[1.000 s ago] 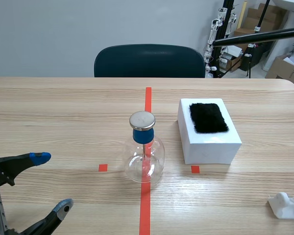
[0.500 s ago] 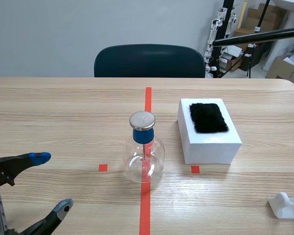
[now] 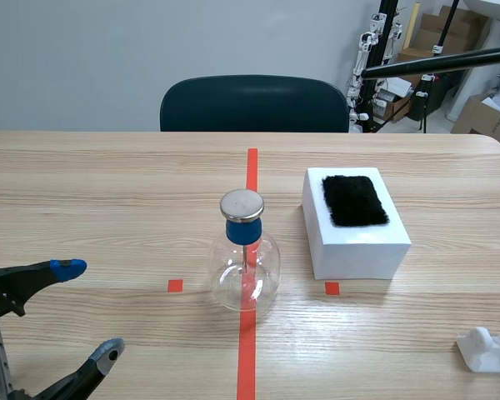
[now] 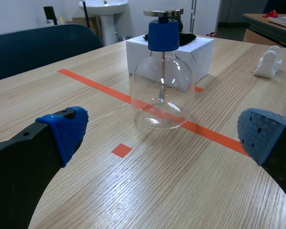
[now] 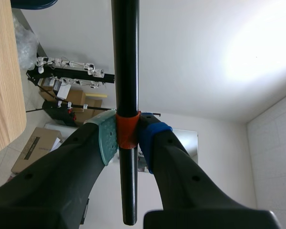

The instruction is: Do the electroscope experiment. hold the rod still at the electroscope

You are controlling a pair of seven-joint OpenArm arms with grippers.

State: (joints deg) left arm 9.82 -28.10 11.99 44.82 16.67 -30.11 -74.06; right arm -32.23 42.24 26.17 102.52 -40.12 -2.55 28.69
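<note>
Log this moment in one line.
left gripper: open | right gripper: shut on rod | rod: far from electroscope | electroscope: upright on table

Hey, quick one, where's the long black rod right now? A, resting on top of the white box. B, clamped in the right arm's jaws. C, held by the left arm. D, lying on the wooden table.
B: in the right wrist view the long black rod with an orange-red band is pinched between the jaws of the right gripper, while the left gripper is open and holds nothing.
</note>
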